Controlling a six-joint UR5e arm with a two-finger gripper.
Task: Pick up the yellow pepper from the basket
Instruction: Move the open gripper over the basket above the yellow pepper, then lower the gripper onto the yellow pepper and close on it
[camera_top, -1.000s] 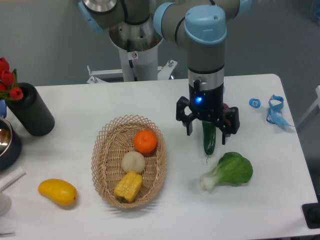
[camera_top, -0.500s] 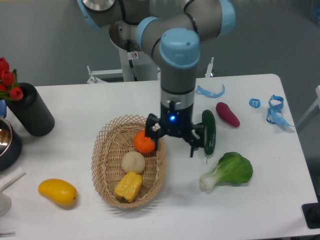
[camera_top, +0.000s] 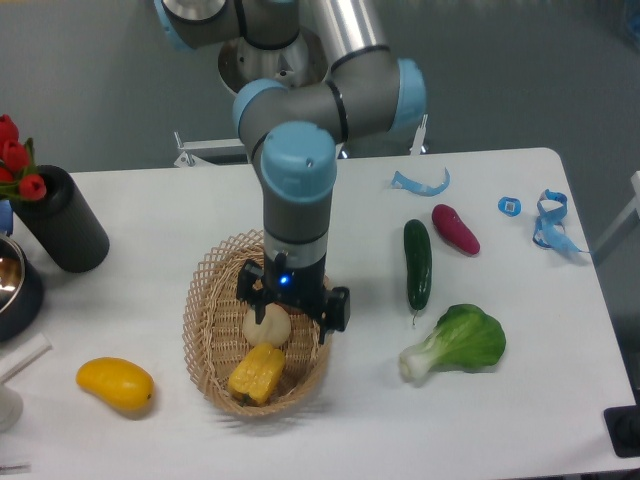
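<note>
Nearest you, at the lower left of the frame, a smooth oval yellow mango-like fruit (camera_top: 115, 385) lies on the white table (camera_top: 150, 205), well apart from everything else.

Just right of it sits the oval light-tan woven wicker basket (camera_top: 204, 330). The small blocky yellow pepper with ribbed lobes (camera_top: 256, 374) rests in the basket's near end, towards the bottom centre of the frame. A pale round cream ball (camera_top: 265, 326) lies just behind the pepper, in the middle of the basket.

The black two-finger gripper (camera_top: 292, 305) hangs over the middle of the basket, above the cream ball and just beyond the pepper, not touching the pepper. Its two fingers stand spread to left and right with nothing between them, so you have an open gripper. The grey and light-blue arm (camera_top: 296, 190) rises straight up from it and hides the far part of the basket.

At the lower right lies a green leafy bok choy with a white stem (camera_top: 458, 342). Behind it a dark green cucumber (camera_top: 417, 263) lies lengthwise, and a reddish-purple oval vegetable (camera_top: 455, 228) sits just beyond that.

At the far left you see a black cylindrical vase (camera_top: 62, 222) holding red tulips (camera_top: 14, 155).
</note>
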